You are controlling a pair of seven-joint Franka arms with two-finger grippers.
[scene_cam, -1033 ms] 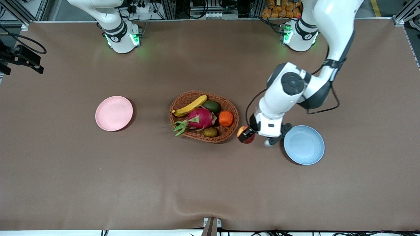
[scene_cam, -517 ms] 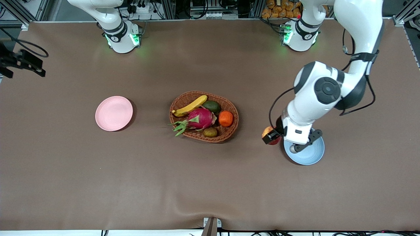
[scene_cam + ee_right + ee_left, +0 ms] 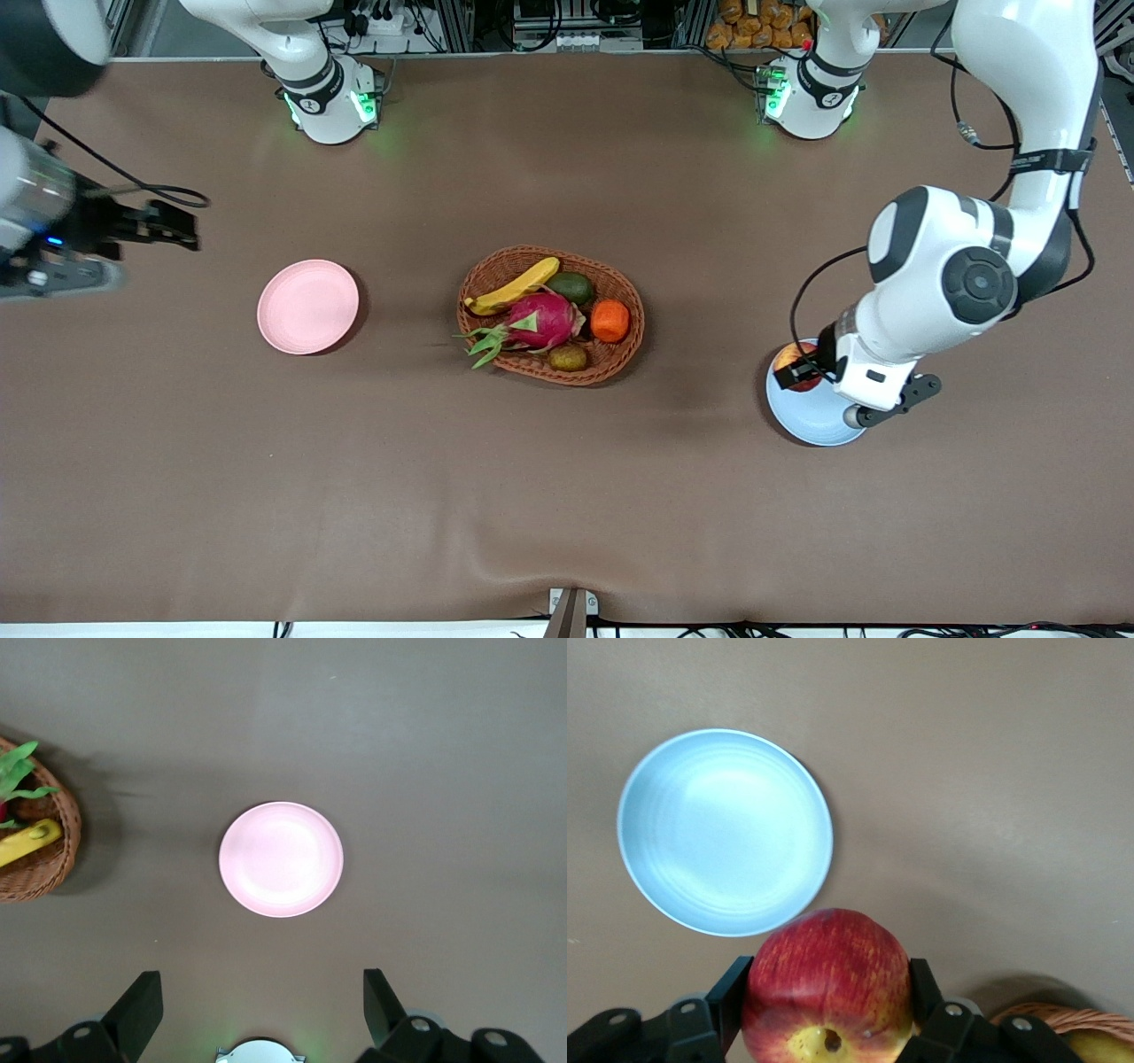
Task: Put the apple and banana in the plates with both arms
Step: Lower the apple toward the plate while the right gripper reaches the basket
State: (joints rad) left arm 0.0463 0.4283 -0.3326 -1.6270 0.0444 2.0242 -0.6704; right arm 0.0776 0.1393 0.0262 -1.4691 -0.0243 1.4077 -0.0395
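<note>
We have the apple (image 3: 826,985) clamped between the two fingers of the left gripper (image 3: 797,369), held in the air over the edge of the blue plate (image 3: 811,421) on the basket's side, so by our reckoning it is carried most of the way but not yet set down. It is a round red fruit streaked with yellow, with a yellow patch around its dimple in the left wrist view, and its skin looks smooth and whole. The banana (image 3: 513,286) is untouched: it lies in the wicker basket (image 3: 620,288) at mid-table, along the rim farther from the front camera, long, curved and yellow, resting against the dragon fruit (image 3: 539,320) and just beside the dark green fruit (image 3: 572,288). An orange fruit (image 3: 609,320) and a small brownish fruit (image 3: 568,357) share the basket. The pink plate (image 3: 307,306) sits bare toward the right arm's end of the table, well apart from the basket. The right gripper (image 3: 262,1010) hangs above the table near that plate with its fingers spread wide and nothing between them; the right arm is moving in toward the plate and lowering. As we judge it, what is left is lowering and releasing the apple onto the blue plate, then the whole banana half: picking it from the basket and placing it, most likely on the pink plate
</note>
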